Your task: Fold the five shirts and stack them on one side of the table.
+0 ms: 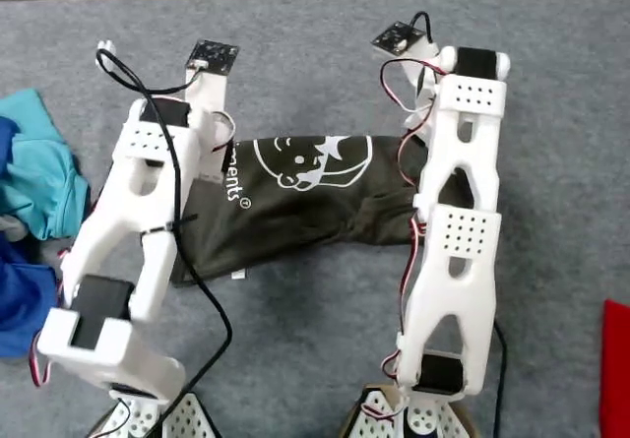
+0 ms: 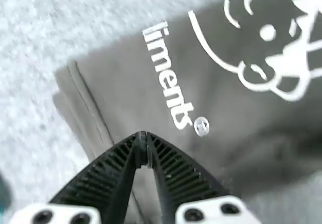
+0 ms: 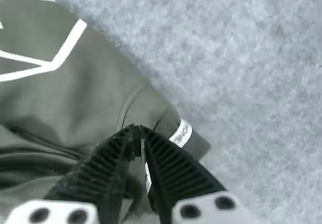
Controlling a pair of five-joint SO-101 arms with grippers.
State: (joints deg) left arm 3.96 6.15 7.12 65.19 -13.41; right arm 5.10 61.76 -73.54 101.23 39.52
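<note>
A dark olive shirt (image 1: 295,202) with a white print lies partly folded in the middle of the grey table. My left gripper (image 2: 142,139) is at the shirt's left edge, beside the white lettering (image 2: 171,78). Its fingers are pressed together above the fabric near a hem (image 2: 88,100). At the shirt's right end, my right gripper (image 3: 137,132) is shut on the cloth by the small white label (image 3: 181,132). In the high view the left arm (image 1: 148,192) and the right arm (image 1: 458,221) hang over those two ends and hide the fingers.
A teal shirt (image 1: 39,172) and a blue shirt (image 1: 20,305) lie heaped at the table's left edge. A red shirt (image 1: 616,369) pokes in at the right edge. Bare grey table cover (image 1: 315,340) stretches between the two arm bases and beyond the shirt.
</note>
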